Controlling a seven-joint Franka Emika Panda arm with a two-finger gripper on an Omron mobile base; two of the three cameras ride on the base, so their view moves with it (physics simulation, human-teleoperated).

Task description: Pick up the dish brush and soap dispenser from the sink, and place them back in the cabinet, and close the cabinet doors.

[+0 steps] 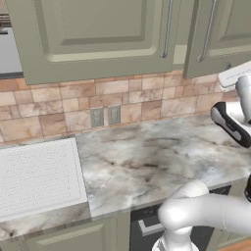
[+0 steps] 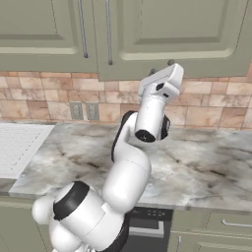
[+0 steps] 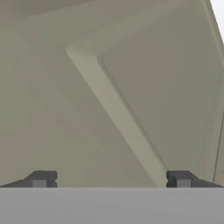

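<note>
The end effector [image 3: 111, 179] was spread wide and held nothing; in the hand view its two dark tips stood far apart at the bottom, close in front of an olive-green recessed panel of the cabinet doors [image 1: 98, 34]. In the right base view the hand was raised just below the lower edge of the cabinet [image 2: 162, 29], right of the two silver bar handles [image 2: 82, 29].

The left door looked flat and closed in the base views, but the right door stood ajar. The dish brush and the soap dispenser could not be made out in any picture, so I cannot tell where they were. Of the sink [image 1: 37, 176], the ribbed drainboard lay at the left end of the worktop [image 1: 157, 157], well apart from the hand.

My judgement is that the step in hand was the closing of the doors, or the checking of it. To do it well, the hand should press flat on the panel near the handle side, not at the hinge side, and push straight until the door sits flush, with the tips kept away from the raised frame.

Behind the worktop were a tile backsplash [image 1: 147, 103] and two wall outlets [image 1: 105, 116]. The marble surface under the arm carried nothing that could block it; only the lower edge of the cabinet was close to the wrist.
</note>
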